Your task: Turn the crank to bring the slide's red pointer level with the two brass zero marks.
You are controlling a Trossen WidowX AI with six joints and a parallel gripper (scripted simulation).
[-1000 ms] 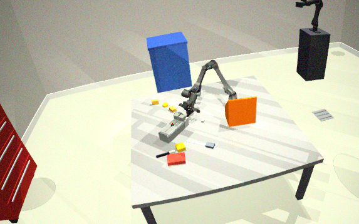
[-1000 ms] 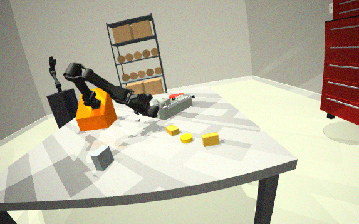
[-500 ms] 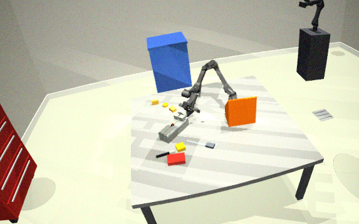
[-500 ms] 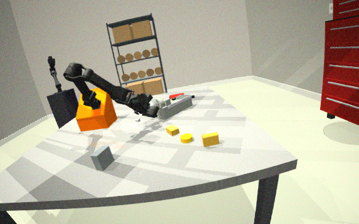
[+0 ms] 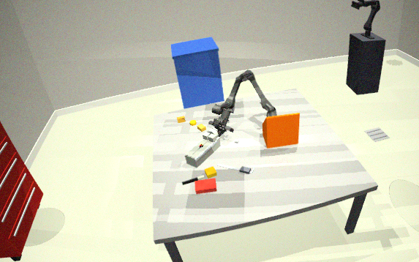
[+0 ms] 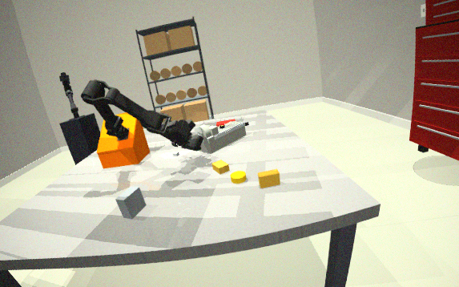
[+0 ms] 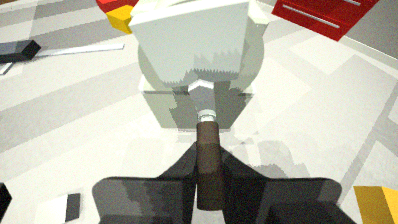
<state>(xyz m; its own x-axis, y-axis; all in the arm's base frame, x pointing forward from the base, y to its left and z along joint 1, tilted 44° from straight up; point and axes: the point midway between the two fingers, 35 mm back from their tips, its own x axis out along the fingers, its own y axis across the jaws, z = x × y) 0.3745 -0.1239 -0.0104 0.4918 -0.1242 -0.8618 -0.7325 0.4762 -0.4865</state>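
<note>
The machine (image 5: 202,155) (image 6: 231,137) is a long pale grey box on the table, with a pale block and round housing at its crank end. A tiny red pointer (image 5: 201,146) shows on its top; the brass zero marks are too small to make out, so I cannot tell whether they are level. The crank's dark brown handle (image 7: 208,137) stands out from a short grey metal piece (image 7: 202,95) in front of the pale housing (image 7: 195,50). My gripper (image 7: 204,145) (image 5: 221,128) is shut on the handle, one black finger on each side.
Yellow pieces (image 5: 181,119) (image 6: 268,179) lie near the crank end. A yellow block (image 5: 210,172), a red block (image 5: 205,186), a black-handled tool (image 5: 189,181) and a dark-ended tool (image 5: 246,170) lie beyond the machine. An orange box (image 5: 282,130) (image 6: 122,150) stands by the arm's base.
</note>
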